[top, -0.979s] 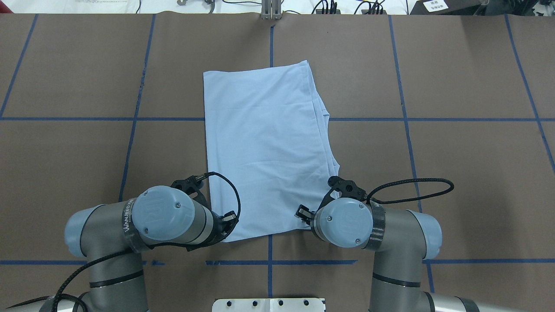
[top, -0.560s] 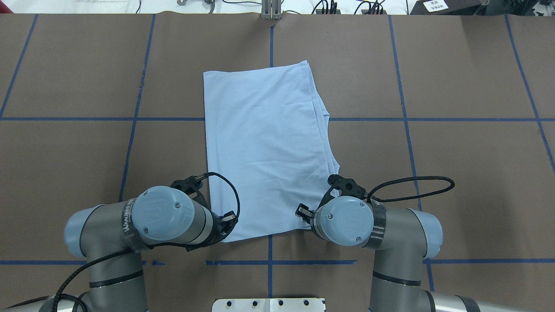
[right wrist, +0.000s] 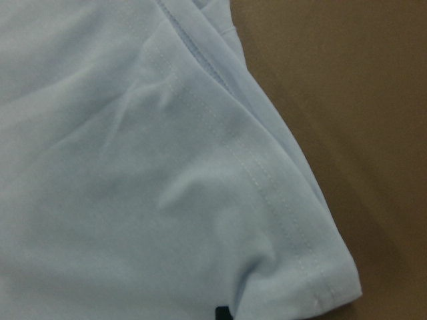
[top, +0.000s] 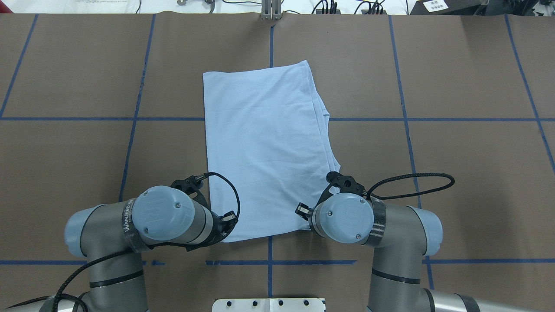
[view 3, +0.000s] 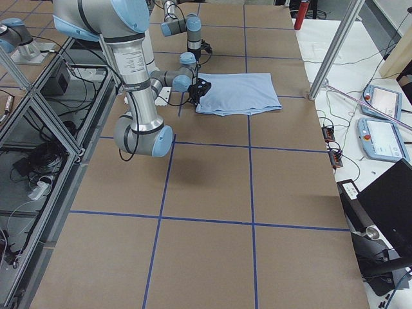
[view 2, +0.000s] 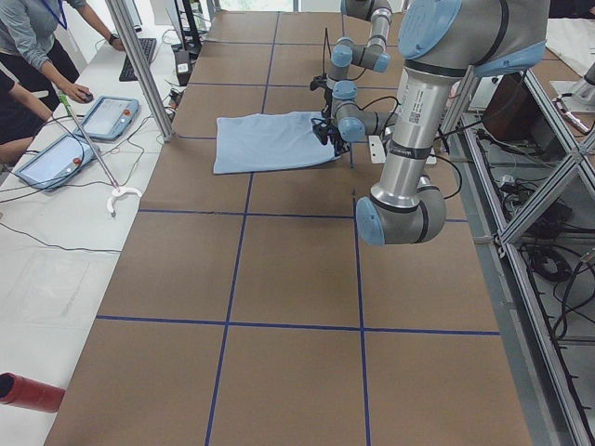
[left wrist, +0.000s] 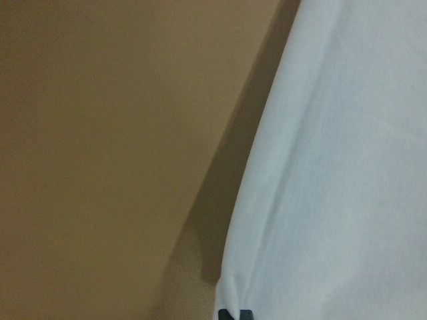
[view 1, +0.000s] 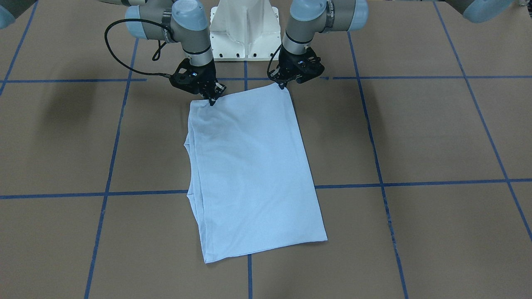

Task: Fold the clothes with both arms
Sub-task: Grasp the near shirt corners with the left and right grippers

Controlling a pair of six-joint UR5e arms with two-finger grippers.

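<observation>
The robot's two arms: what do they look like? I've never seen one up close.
Both the left arm and right arm are grey metal tubes with rounded light-blue joint caps. Each ends in a small black two-finger gripper, the left gripper and right gripper, fed by a looping black cable. A dark band with white lettering wraps the left arm's wrist.

The right arm (top: 344, 218) creeps a little farther from the robot's base than a second ago, its wrist moving out over the near corner of the T-shirt (top: 269, 143). The black bracket (top: 344, 181) on the wrist shifts the same way. The cable loop (top: 412, 175) beside it rides slightly farther across the table (top: 477, 151).
</observation>
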